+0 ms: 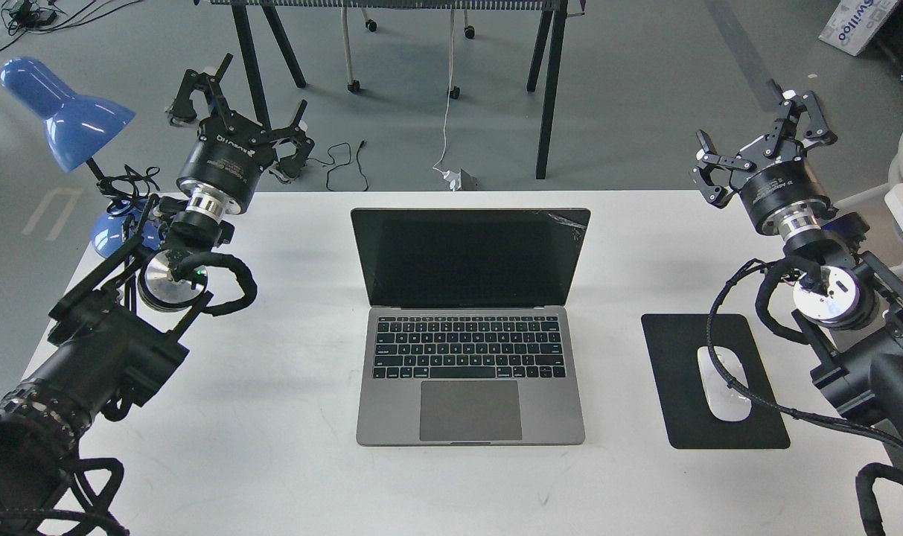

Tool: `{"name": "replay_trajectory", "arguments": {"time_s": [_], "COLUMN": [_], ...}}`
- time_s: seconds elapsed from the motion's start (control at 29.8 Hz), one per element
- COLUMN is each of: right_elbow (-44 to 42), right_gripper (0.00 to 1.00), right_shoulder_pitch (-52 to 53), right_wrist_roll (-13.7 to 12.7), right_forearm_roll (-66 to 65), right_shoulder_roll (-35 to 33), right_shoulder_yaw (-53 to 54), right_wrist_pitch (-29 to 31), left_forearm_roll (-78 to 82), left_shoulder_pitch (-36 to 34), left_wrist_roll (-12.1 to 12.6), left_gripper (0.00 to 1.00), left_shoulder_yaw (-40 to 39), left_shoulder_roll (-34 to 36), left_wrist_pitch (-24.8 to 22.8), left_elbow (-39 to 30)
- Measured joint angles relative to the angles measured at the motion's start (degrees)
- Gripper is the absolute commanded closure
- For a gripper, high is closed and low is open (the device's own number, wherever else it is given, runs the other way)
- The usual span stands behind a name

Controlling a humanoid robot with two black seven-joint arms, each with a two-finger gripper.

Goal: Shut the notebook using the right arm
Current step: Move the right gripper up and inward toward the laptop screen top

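Note:
The notebook (470, 350) lies open at the middle of the white table (295, 461), a slim grey laptop with a black keyboard, a large trackpad and a dark screen cracked at its top right corner. My right arm comes in from the right edge; its gripper (760, 138) hangs open above the table's far right corner, well right of the screen and touching nothing. On the other side, my left gripper (250, 97) is open too, raised over the far left corner, apart from the notebook.
A black mouse pad (682, 357) with a white mouse (723, 383) lies right of the notebook, under the right arm's cable. A blue desk lamp (68, 112) stands at the far left corner. Beyond the table are floor cables and black trestle legs (548, 89).

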Motion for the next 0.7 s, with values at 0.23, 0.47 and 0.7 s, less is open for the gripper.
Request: {"name": "replay_trajectory", "arguments": {"time_s": [0.23, 0.47, 0.7], "right_elbow": [0.01, 0.00, -0.24], "right_gripper": [0.00, 0.00, 0.00], "right_shoulder_pitch": [-0.21, 2.49, 7.92], "right_wrist_roll": [0.06, 0.02, 0.05], "right_forearm_roll": [-0.01, -0.47, -0.94], "right_shoulder_roll": [0.08, 0.09, 2.18], "right_shoulder_yaw": [-0.97, -9.35, -17.96], "right_wrist_pitch": [0.00, 0.07, -0.30], "left_forearm_roll": [0.17, 0.00, -0.09], "left_shoulder_pitch": [-0.25, -0.13, 0.05], "left_wrist_roll": [0.00, -0.06, -0.09], "left_gripper": [0.00, 0.00, 0.00], "left_shoulder_yaw": [0.13, 0.15, 0.09], "left_shoulder_roll": [-0.03, -0.07, -0.07], "left_wrist_pitch": [1.06, 0.55, 0.27], "left_elbow": [0.07, 0.05, 0.03]}}
